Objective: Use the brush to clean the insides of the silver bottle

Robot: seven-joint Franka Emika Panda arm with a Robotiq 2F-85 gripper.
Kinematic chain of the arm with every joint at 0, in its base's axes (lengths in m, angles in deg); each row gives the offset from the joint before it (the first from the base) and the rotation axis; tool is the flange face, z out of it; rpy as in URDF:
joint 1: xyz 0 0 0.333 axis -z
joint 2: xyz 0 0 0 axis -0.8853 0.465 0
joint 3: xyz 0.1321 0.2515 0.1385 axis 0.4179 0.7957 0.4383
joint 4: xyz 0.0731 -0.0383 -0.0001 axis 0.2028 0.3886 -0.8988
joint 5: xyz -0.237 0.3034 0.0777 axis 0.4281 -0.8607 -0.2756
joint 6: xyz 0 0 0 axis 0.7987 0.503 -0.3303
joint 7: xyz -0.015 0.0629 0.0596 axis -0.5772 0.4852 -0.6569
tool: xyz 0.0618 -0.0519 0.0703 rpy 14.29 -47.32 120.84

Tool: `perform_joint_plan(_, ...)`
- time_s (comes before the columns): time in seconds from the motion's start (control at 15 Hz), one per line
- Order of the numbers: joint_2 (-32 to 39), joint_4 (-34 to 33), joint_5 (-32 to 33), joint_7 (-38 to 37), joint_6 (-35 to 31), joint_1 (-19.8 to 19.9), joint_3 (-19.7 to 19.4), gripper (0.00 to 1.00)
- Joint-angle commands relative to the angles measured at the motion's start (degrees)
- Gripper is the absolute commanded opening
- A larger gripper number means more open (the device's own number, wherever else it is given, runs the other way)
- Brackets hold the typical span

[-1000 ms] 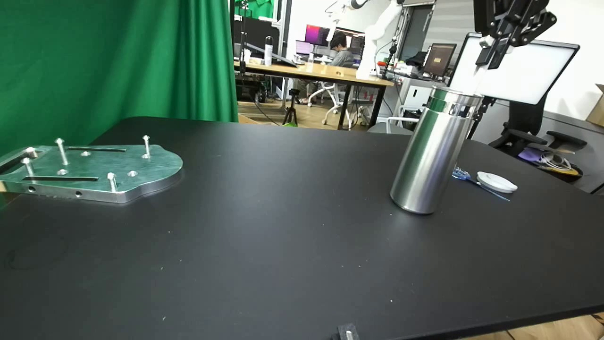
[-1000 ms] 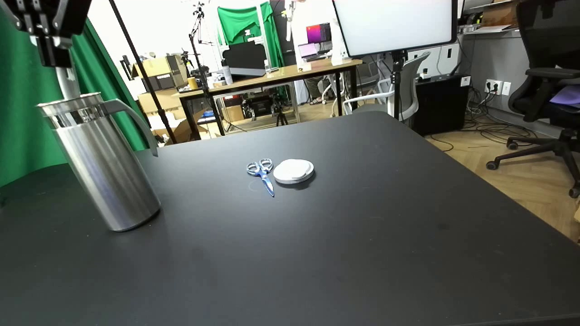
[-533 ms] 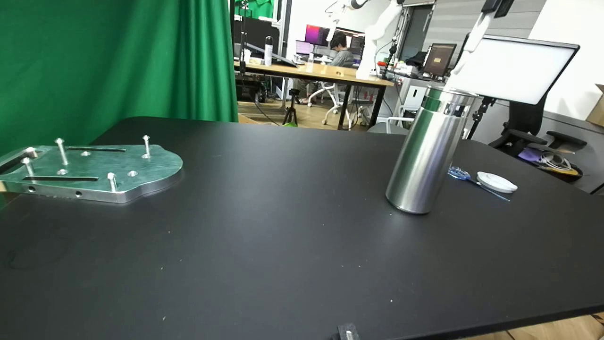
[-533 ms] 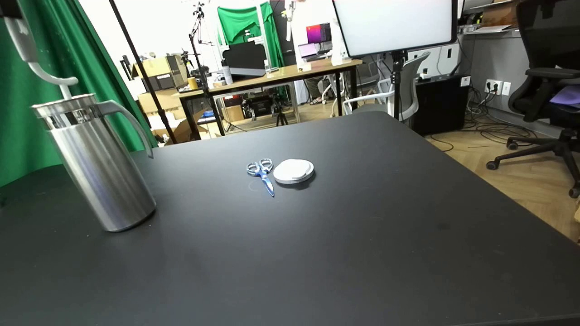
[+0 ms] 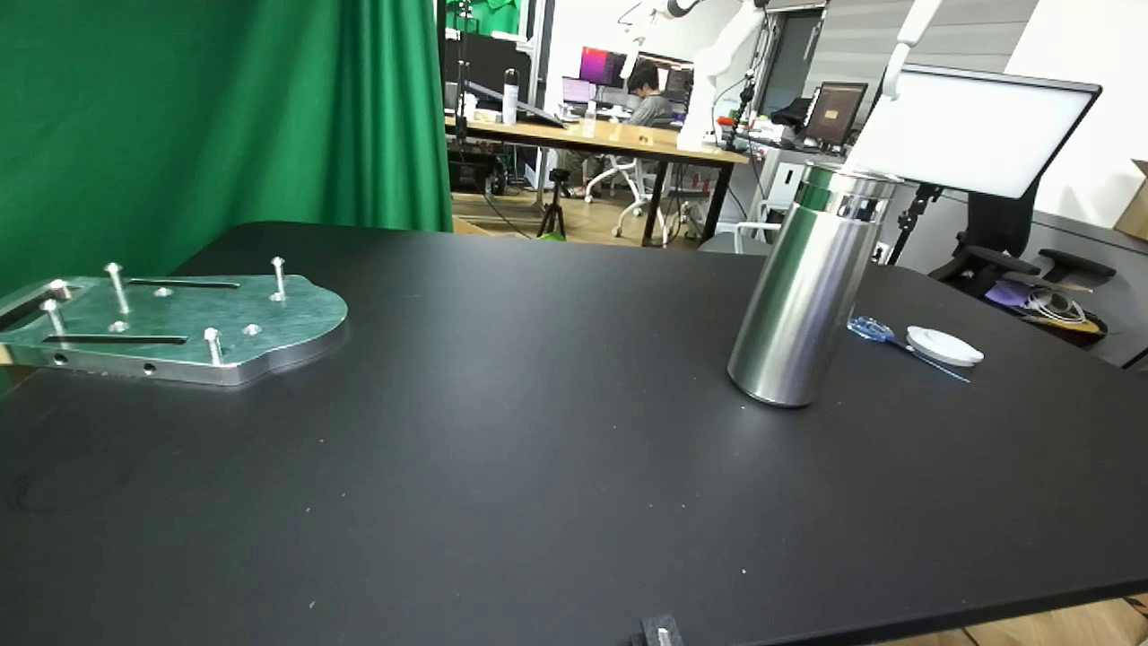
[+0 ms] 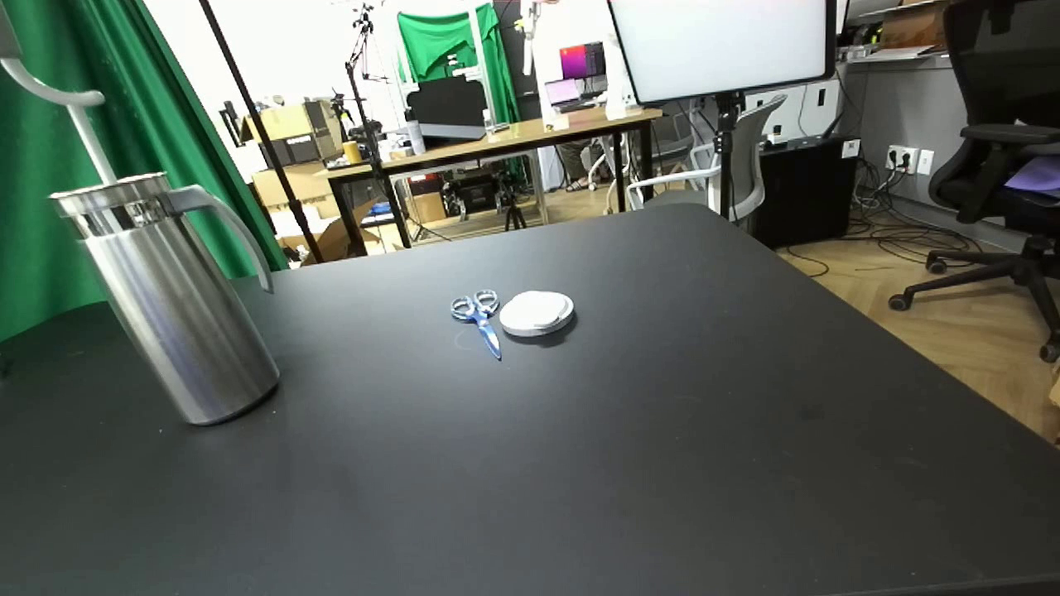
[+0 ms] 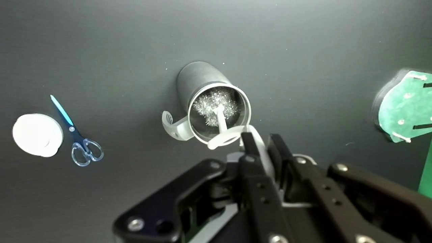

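Wrist view: hand is black, mostly matt. Two fingers show as narrow dark blocks with squared ends, edges blurred. Behind them run two straight bars, each pierced by paired small holes. Side pieces are thick, rounded at the corners. Screw heads are round, bright silver.

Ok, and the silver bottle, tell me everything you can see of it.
The silver bottle is a tall, slightly tapered cylinder that looks like brushed steel, with a shinier band below its open rim and a curved pale-grey handle. It stands on its base on the black table, looking slanted in both exterior views, perhaps only from the camera angles. The brush reaches in through the top, bristles inside; whether they touch the walls is unclear.
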Motion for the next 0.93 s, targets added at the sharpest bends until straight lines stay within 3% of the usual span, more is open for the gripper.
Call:
perform_joint_plan(0.0,2.6,0.9,0.7,-0.4,-2.0,0.0,-0.8,0.04)
perform_joint_plan(0.4,8.7,2.6,1.5,-0.5,-8.4,0.6,-1.0,0.04)
perform_joint_plan(0.87,11.1,3.0,1.5,-0.7,-8.6,0.2,-0.7,0.04)
